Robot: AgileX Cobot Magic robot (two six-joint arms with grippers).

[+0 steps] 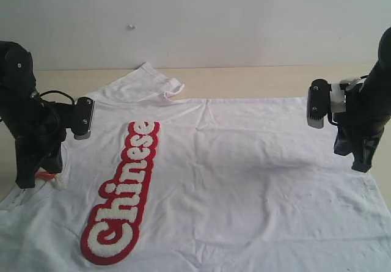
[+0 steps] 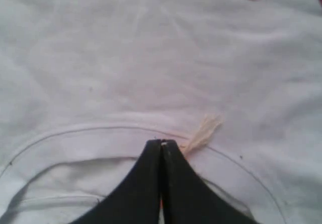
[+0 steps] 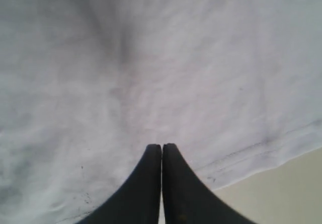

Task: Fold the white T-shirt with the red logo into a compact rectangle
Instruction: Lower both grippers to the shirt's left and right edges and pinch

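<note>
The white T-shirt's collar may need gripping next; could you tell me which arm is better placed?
Left: the left pincer is shut at the collar; the right pincer is by the hem, at the opposite end.

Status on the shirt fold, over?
Left gripper shut at the collar. Right gripper shut near the hem. White T-shirt spread out, red logo up, no fold yet. Small orange thing with a pale tassel on it at the collar.

White short-sleeved cotton T-shirt (image 1: 244, 180) lies spread flat, front up and wrinkled, on the beige tabletop (image 1: 275, 79), one sleeve rumpled toward the tabletop's far edge. Long red patch (image 1: 122, 192) with fluffy white "Chinese" lettering runs across its chest.
</note>
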